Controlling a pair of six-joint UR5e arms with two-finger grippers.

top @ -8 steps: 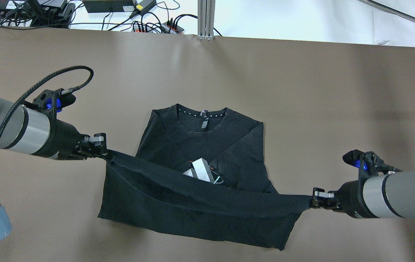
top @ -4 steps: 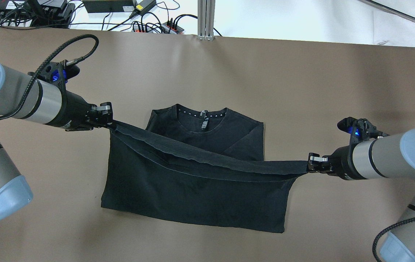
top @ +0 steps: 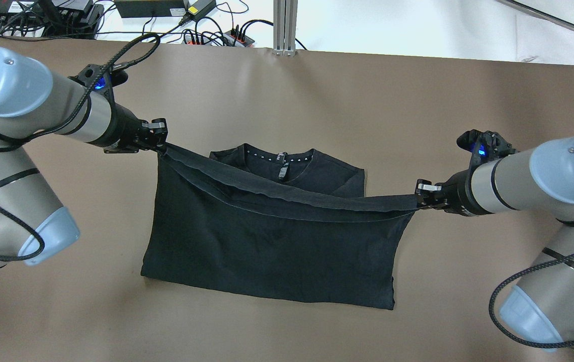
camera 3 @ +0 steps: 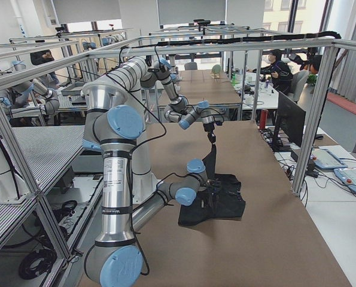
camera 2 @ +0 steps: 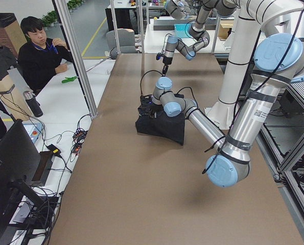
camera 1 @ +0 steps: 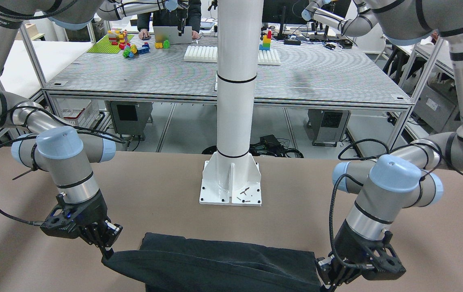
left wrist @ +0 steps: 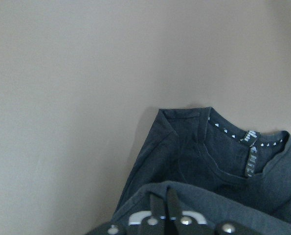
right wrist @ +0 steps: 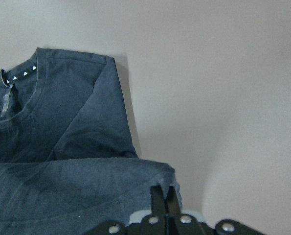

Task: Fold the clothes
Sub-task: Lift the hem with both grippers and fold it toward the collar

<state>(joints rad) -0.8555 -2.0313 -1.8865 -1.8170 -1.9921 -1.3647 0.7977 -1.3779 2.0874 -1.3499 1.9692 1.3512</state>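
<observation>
Pinched shut on the hem corners of the black garment [top: 266,246], spread on the table [top: 417,100]: left gripper [top: 163,146] at 10 o'clock, right gripper [top: 416,197] at 3 o'clock. Probably best to carry both level toward the collar [top: 266,155] at 12 o'clock, matching pace and tension, lowering squarely before release.

Black garment [top: 266,251], hem raised taut, spans middle. Bare table [top: 317,100] open beyond it and at both outer sides. White pillar [camera 1: 235,101] on base plate [camera 1: 215,194] blocks robot-side edge.
</observation>
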